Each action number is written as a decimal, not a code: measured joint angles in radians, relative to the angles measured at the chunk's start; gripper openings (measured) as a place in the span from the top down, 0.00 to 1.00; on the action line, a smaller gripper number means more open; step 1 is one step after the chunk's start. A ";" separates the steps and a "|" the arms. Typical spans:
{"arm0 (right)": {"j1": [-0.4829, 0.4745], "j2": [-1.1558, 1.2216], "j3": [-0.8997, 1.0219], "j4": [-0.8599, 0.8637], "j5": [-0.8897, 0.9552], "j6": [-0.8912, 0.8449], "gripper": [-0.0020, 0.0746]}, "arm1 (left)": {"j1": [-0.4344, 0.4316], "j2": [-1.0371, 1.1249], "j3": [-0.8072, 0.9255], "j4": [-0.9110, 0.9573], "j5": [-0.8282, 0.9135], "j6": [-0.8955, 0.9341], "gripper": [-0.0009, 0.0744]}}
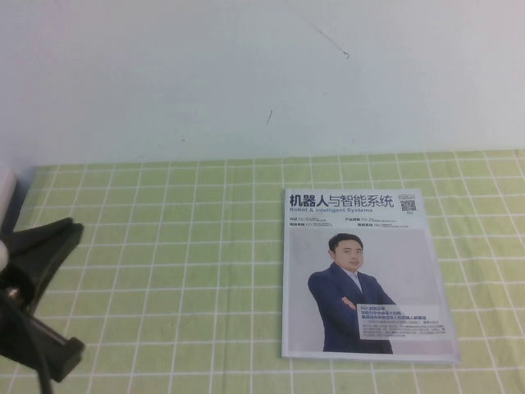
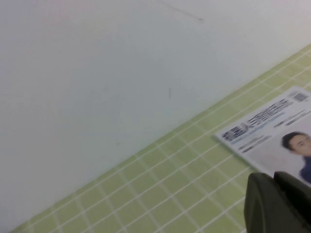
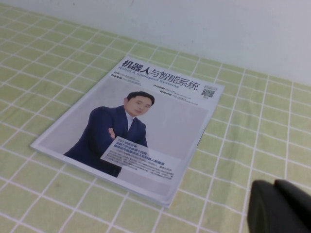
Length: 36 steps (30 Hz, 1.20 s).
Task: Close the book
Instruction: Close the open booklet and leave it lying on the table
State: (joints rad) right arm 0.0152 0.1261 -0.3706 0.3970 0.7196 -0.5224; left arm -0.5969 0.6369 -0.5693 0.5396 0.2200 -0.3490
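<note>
The book (image 1: 365,275) lies shut and flat on the green checked cloth, right of centre, its cover up with a man in a dark suit and Chinese title text. It also shows in the right wrist view as the book (image 3: 133,128) and partly in the left wrist view as the book (image 2: 277,128). My left gripper (image 1: 45,295) hangs at the near left edge, well away from the book; in its wrist view the left gripper (image 2: 275,178) is shut and empty. My right gripper (image 3: 275,185) hovers shut over bare cloth near the book's corner, outside the high view.
The green checked cloth (image 1: 164,271) covers the table. A plain white wall (image 1: 246,74) stands behind it.
</note>
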 joint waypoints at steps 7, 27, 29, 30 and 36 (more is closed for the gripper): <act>0.000 0.000 0.000 0.000 0.000 0.000 0.98 | 0.184 -0.216 0.110 -0.095 0.101 0.026 0.99; 0.000 0.000 0.000 0.001 -0.004 0.000 0.98 | 0.413 -0.644 0.587 -0.290 0.102 -0.210 0.99; 0.000 0.000 0.000 0.001 -0.004 0.000 0.98 | 0.415 -0.646 0.587 -0.313 0.102 -0.196 0.99; 0.000 0.000 0.000 0.002 -0.004 0.000 0.98 | 0.417 -0.648 0.587 -0.316 0.102 -0.190 0.99; 0.000 0.000 0.000 0.006 -0.004 0.000 0.98 | 0.417 -0.650 0.587 -0.340 0.111 -0.051 0.99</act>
State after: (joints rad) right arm 0.0152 0.1261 -0.3706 0.4030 0.7157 -0.5224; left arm -0.1802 -0.0130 0.0176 0.2000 0.3305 -0.4000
